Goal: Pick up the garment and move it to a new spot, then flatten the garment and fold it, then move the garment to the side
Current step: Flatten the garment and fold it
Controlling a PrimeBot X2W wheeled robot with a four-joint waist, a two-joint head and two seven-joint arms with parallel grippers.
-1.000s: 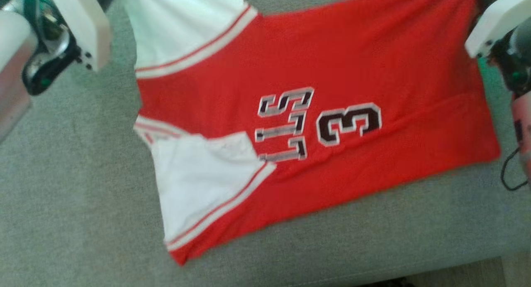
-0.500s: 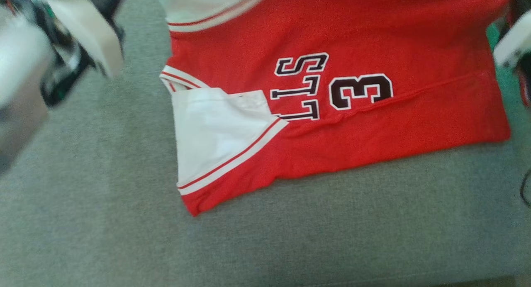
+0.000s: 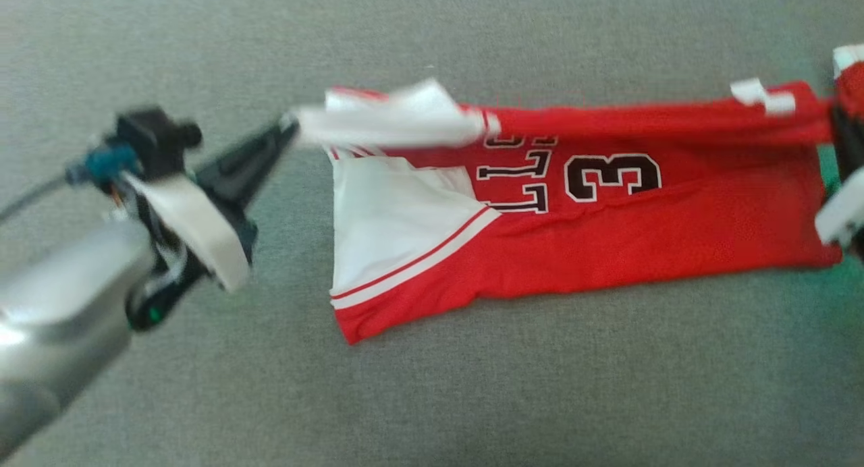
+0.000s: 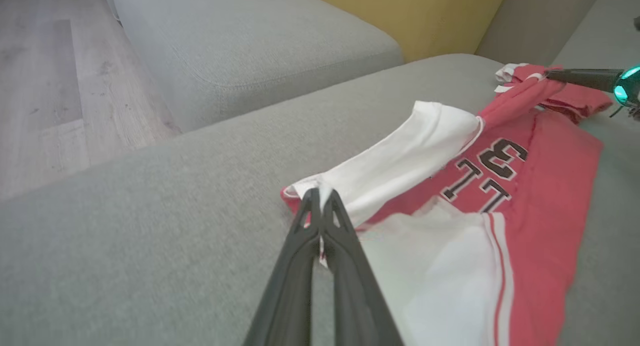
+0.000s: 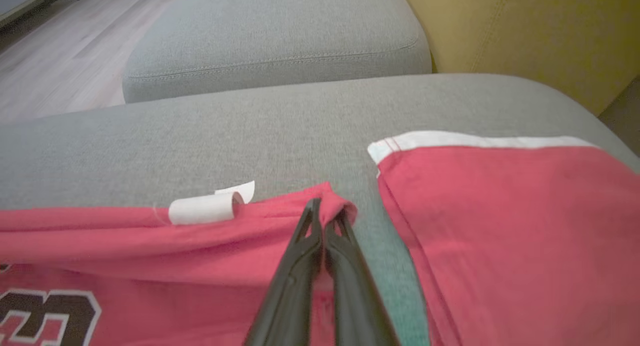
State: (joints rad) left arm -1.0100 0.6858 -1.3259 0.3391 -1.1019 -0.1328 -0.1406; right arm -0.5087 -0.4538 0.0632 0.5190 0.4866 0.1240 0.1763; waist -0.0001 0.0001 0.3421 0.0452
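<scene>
One red/white garment [image 3: 607, 237], no. 3 showing, far edge lifted, clamped by L gripper [image 4: 320, 198], R gripper [image 5: 325, 210].

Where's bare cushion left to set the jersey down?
The near strip of the grey sofa cushion, between the jersey and the robot, is bare; so is the far strip beyond it. Crowded on the right: another red garment lies just past the right hand.
</scene>
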